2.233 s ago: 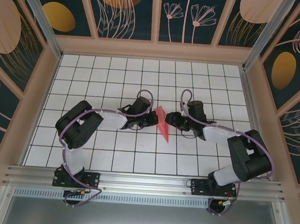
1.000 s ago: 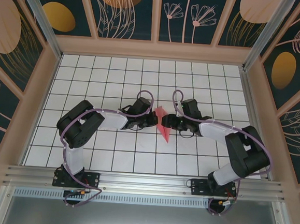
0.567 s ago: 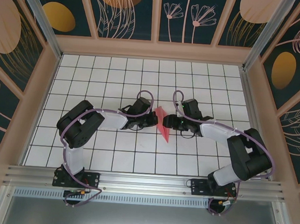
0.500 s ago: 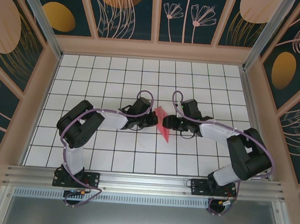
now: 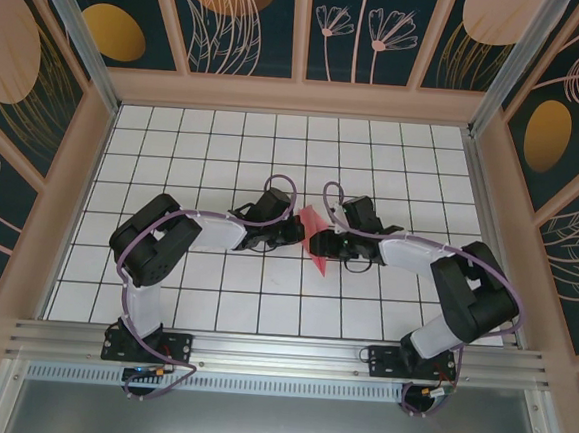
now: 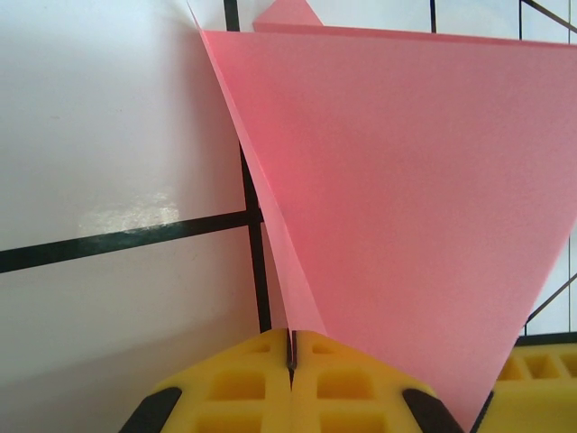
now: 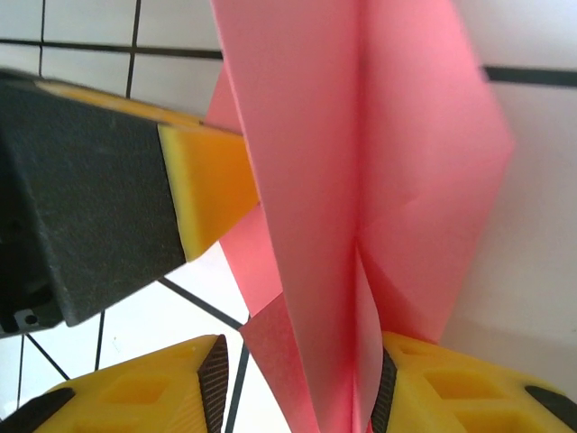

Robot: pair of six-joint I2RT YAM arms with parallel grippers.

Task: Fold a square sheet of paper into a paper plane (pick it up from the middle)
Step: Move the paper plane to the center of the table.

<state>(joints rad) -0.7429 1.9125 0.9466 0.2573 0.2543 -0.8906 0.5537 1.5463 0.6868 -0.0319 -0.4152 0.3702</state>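
The square sheet of paper is folded into a slim pink-red paper plane (image 5: 318, 263) standing on edge over the white tiles mid-table. My left gripper (image 5: 299, 232) is shut on its left flap; the yellow fingertips (image 6: 290, 347) pinch a thin paper edge while the wide pink panel (image 6: 397, 180) spreads ahead. My right gripper (image 5: 316, 244) is open with its jaws either side of the folded paper (image 7: 361, 135). The right pad (image 7: 386, 383) touches a fold, the left pad (image 7: 213, 379) stands apart from it. The left gripper's yellow finger (image 7: 203, 180) shows beside the paper.
The tiled floor (image 5: 224, 161) is ringed by a low wooden wall (image 5: 299, 97). Both arms reach inward and meet near the centre, their wrists close together. A metal rail (image 5: 279, 351) runs along the near edge.
My right gripper has slid left onto the paper, and its jaws have widened slightly around the folds. The left gripper has kept its pinch and not moved.
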